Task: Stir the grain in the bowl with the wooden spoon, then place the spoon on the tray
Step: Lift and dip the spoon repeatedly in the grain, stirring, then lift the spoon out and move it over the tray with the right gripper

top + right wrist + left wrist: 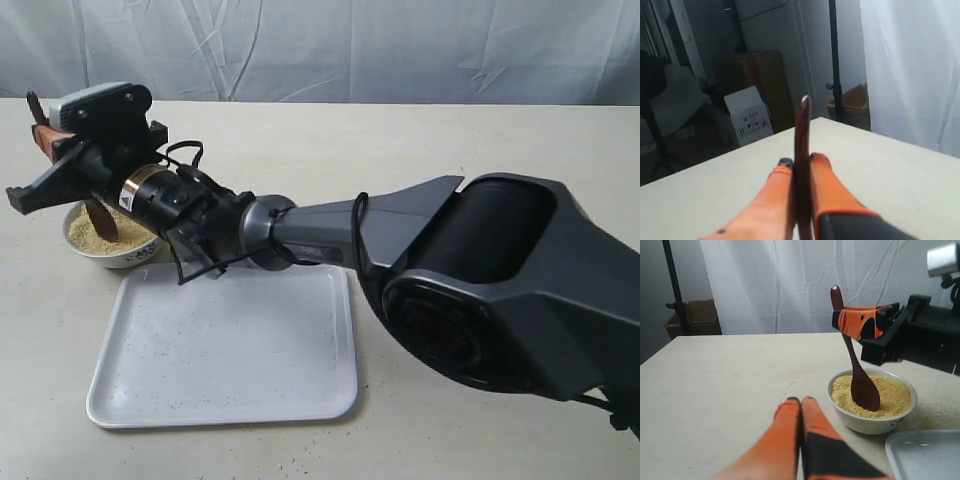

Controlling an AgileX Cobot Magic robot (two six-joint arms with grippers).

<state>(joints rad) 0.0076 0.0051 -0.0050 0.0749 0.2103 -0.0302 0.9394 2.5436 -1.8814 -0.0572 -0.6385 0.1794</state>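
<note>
Beige table point(450, 140), white curtain behind. Right gripper point(800, 165) was clamped on the spoon point(865, 387) handle, scoop dipped in grain point(895, 395). Bowl point(865, 422) sat far-left, beside the tray point(250, 340). Left gripper point(800, 401) was pinched closed, empty. Stirring likely underway; spoon not yet on tray.

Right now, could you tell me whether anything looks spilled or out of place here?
Yes: stray grain speckles the table beside the bowl, so some has spilled. The wooden spoon stands in the bowl, gripped by the right tool; nothing else looks odd.
</note>
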